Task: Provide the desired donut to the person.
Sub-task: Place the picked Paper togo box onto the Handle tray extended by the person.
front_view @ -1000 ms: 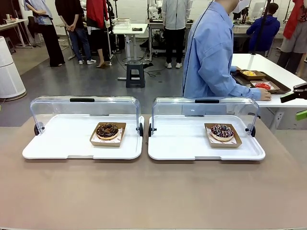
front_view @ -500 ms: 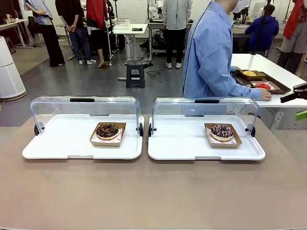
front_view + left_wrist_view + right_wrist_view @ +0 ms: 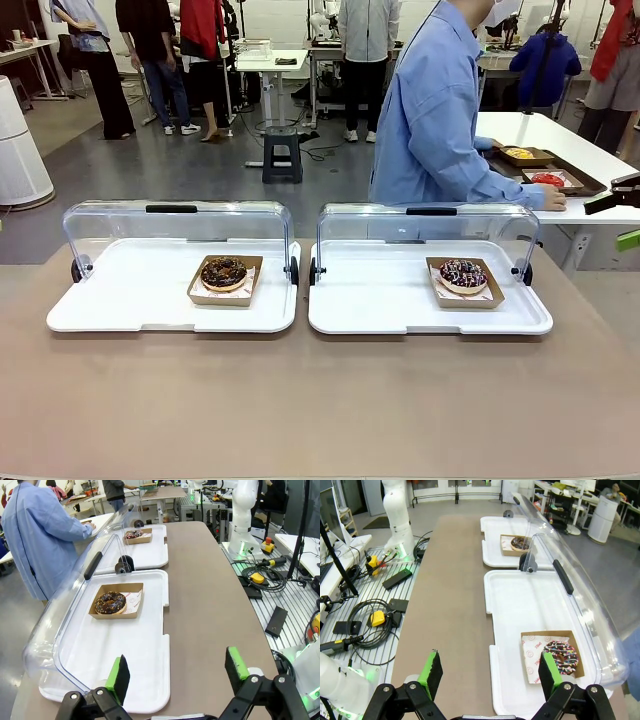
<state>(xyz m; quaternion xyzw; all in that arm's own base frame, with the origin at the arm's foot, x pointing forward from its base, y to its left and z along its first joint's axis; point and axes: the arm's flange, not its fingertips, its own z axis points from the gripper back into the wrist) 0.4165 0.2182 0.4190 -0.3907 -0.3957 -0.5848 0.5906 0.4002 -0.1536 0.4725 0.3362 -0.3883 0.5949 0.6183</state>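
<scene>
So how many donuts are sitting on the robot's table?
2. A chocolate donut in the left white tray, and a sprinkled donut in the right white tray, each in a cardboard box.

You have two white trays side by side on the brown table [image 3: 320,400], each with a clear lid tipped up at its far edge: the left tray [image 3: 130,300] and the right tray [image 3: 380,300]. Beyond the table, a black stool [image 3: 282,152] stands on the grey floor. At far right, a white side table [image 3: 560,140] carries a dark tray [image 3: 590,185] of boxed donuts.
</scene>
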